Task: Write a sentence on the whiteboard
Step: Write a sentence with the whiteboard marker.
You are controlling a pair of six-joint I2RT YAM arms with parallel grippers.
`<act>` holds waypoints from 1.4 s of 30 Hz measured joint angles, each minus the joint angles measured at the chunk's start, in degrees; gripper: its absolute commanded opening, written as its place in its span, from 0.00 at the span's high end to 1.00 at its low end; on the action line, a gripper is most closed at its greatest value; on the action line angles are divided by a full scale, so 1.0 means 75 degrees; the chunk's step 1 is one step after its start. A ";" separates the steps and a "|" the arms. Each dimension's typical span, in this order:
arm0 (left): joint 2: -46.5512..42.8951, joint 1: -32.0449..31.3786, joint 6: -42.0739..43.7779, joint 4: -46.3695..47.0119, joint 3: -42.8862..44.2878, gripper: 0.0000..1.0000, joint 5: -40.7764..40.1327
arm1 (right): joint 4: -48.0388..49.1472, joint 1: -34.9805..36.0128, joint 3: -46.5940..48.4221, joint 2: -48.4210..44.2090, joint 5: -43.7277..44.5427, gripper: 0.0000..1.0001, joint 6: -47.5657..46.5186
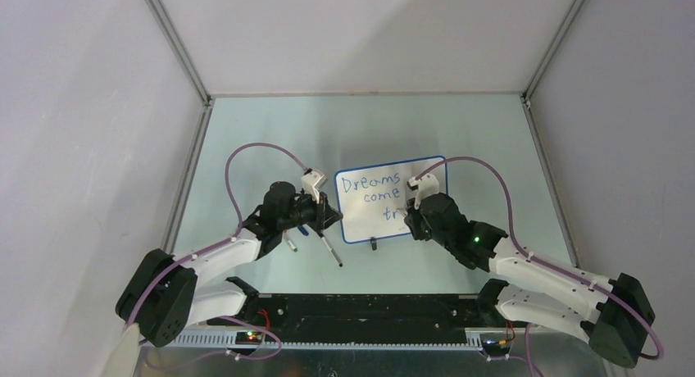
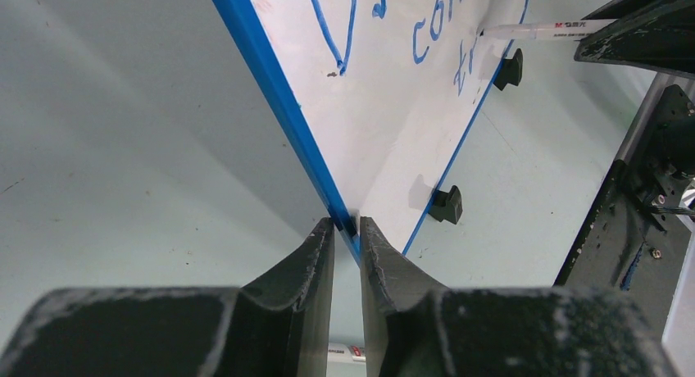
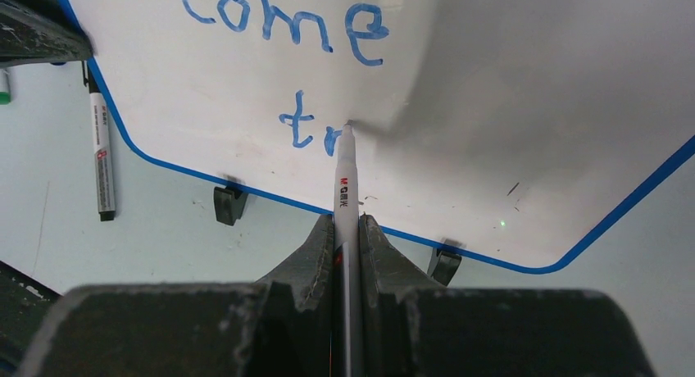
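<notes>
Blue handwritten marker words, the sentence (image 1: pixel 371 183), read "Dreams come tr" so far on the small glossy white whiteboard with a thin blue rim (image 1: pixel 361 223), which lies on the pale green table (image 1: pixel 270 131). Your right claw (image 3: pixel 347 221) is clenched on a slim white marker (image 3: pixel 345 184), its tip touching the whiteboard just after the "r". Your left claw (image 2: pixel 347 224) pinches the whiteboard's rim at its near left corner. You are mid-word on the last line. The next move, I judge, calls for "ue" drawn with light, even pressure, clear of the whiteboard's near edge.

whiteboard (image 3: pixel 508 106): glossy, smooth | table (image 2: pixel 123 147): matt, lightly scuffed | marker (image 3: pixel 345 188): smooth white plastic
</notes>
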 measured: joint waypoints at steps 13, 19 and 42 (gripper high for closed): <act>0.0000 -0.0003 0.0000 0.0000 0.0000 0.78 0.0000 | -0.0085 0.0000 0.0000 -0.0574 0.0000 1.00 0.0015; 0.0000 -0.0003 0.0000 0.0000 0.0000 0.78 0.0000 | -0.0146 0.0000 -0.0012 -0.0466 0.0009 1.00 0.0090; 0.0044 -0.0003 0.0000 0.0000 0.0000 0.73 0.0000 | -0.0259 -0.0015 -0.0090 -0.0315 0.0070 1.00 0.0149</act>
